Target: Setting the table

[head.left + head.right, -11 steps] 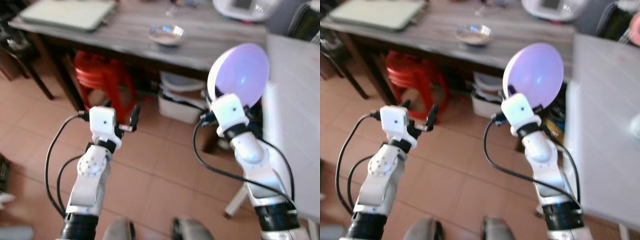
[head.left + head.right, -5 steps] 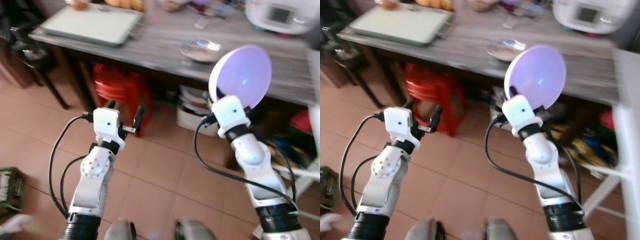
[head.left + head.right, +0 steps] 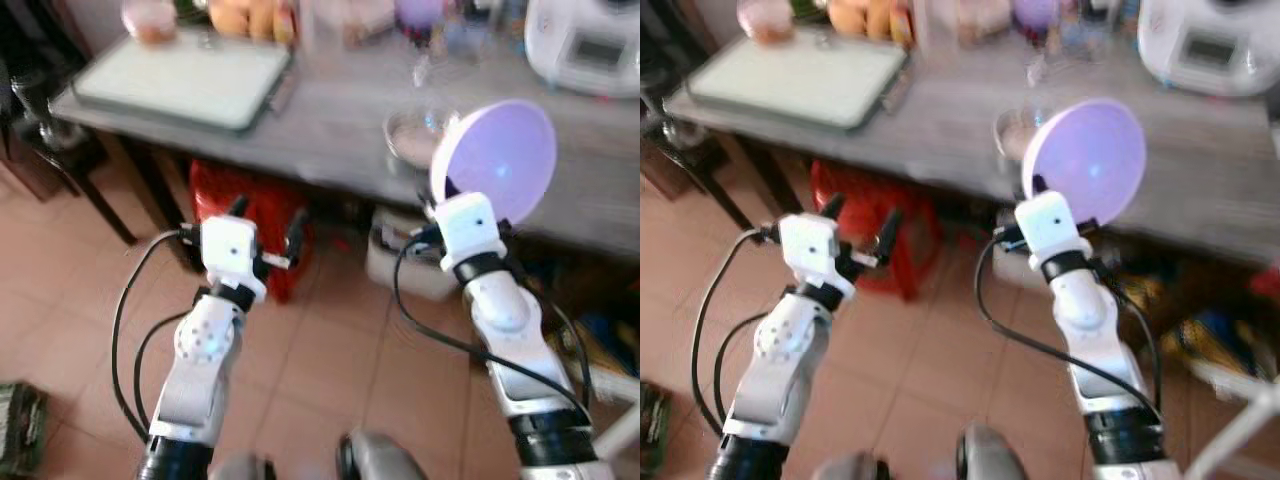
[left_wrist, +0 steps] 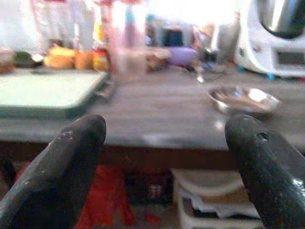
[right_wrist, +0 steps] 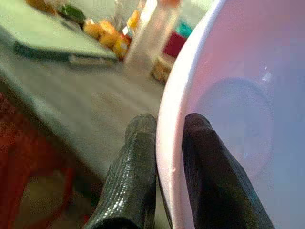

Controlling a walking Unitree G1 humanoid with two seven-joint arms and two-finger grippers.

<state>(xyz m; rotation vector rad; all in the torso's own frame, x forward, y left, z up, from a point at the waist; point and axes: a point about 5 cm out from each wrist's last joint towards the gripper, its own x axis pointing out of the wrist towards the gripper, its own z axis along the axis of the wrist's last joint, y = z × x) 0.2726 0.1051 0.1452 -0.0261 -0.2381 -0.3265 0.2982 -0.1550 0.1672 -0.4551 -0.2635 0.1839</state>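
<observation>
My right gripper [image 3: 447, 190] is shut on the rim of a pale purple bowl [image 3: 497, 163], held upright in front of the grey wooden table [image 3: 330, 110]. In the right wrist view both black fingers [image 5: 136, 162] pinch the bowl's rim [image 5: 169, 124]. My left gripper [image 3: 266, 226] stands open and holds nothing, raised before the table's front edge; its two fingertips [image 4: 71, 157] frame the tabletop in the left wrist view. A shiny metal bowl [image 4: 244, 98] sits on the table beside the purple bowl.
A pale green tray [image 3: 185, 88] lies on the table's left part. Fruit, bottles and jars [image 3: 875, 15] line the back, with a white appliance [image 3: 585, 40] at the right. A red stool [image 3: 250, 215] and a white bin [image 3: 400, 265] stand under the table.
The whole picture has shifted: the camera has come closer to the table and turned left. Both grippers keep their pose, the right still holding the bowl.
</observation>
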